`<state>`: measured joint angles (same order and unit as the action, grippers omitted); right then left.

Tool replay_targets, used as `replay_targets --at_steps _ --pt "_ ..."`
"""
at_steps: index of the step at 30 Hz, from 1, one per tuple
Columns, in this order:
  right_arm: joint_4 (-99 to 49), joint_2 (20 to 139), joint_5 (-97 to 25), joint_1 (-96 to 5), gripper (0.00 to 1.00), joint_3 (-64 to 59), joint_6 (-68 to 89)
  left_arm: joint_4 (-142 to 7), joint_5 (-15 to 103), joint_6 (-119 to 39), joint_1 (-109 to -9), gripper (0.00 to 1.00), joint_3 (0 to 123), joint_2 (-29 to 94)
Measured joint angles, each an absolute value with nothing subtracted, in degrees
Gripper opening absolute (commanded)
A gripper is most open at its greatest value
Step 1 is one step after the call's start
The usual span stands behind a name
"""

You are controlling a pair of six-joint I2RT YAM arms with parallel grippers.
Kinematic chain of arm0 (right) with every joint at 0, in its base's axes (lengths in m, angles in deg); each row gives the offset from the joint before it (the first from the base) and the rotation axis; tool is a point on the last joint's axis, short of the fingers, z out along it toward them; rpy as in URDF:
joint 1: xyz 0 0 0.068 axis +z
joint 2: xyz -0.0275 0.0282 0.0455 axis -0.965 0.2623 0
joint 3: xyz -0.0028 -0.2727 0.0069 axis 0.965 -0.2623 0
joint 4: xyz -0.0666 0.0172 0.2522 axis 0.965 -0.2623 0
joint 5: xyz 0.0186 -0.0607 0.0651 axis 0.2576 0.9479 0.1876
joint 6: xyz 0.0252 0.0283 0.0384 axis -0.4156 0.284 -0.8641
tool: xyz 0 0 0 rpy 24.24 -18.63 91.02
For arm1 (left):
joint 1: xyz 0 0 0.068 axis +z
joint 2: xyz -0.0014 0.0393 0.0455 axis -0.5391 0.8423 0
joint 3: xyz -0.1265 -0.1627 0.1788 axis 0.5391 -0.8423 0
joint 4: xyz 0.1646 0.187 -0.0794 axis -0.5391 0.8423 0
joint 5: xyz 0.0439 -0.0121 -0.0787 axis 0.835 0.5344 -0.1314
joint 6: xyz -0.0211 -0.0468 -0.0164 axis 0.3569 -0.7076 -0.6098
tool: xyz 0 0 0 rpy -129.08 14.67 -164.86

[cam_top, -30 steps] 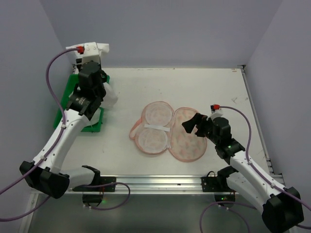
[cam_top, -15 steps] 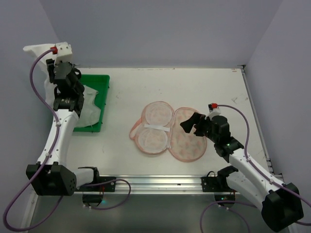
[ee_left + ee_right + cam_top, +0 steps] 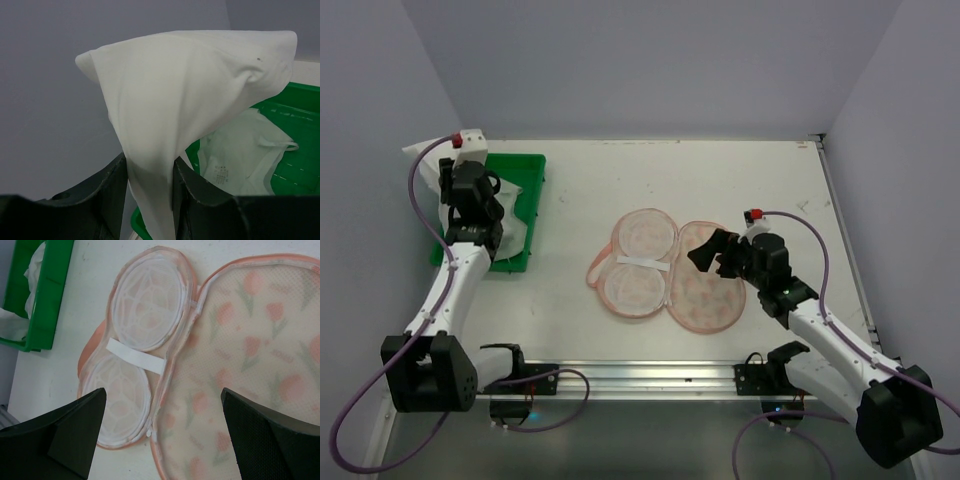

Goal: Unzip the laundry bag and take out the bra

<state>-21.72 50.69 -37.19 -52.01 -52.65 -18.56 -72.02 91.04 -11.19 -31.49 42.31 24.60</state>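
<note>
Bra's out, bag lies open.
Top: laundry bag (image 3: 660, 290) unzipped under right gripper (image 3: 705, 255). Left wrist: left gripper (image 3: 150, 185) pinches the white bra (image 3: 200, 75), green tray (image 3: 300, 100) just beyond; lower before letting go, I'd say. Right wrist: right gripper spread wide, bag beneath.

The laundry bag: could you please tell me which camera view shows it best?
The right wrist view: the laundry bag fills it, lying open, its tulip print, round mesh panels and white strap clear. The top external view shows it whole but small. The left wrist view shows none of it, only white fabric and a green tray.
</note>
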Motion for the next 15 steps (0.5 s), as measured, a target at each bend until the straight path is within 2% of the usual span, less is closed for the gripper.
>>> replay_targets --at_steps 15 --pt "-21.92 49.77 -37.15 -52.05 0.99 -52.63 -17.75 -72.63 84.83 -13.24 -31.47 0.43 49.92 45.71"
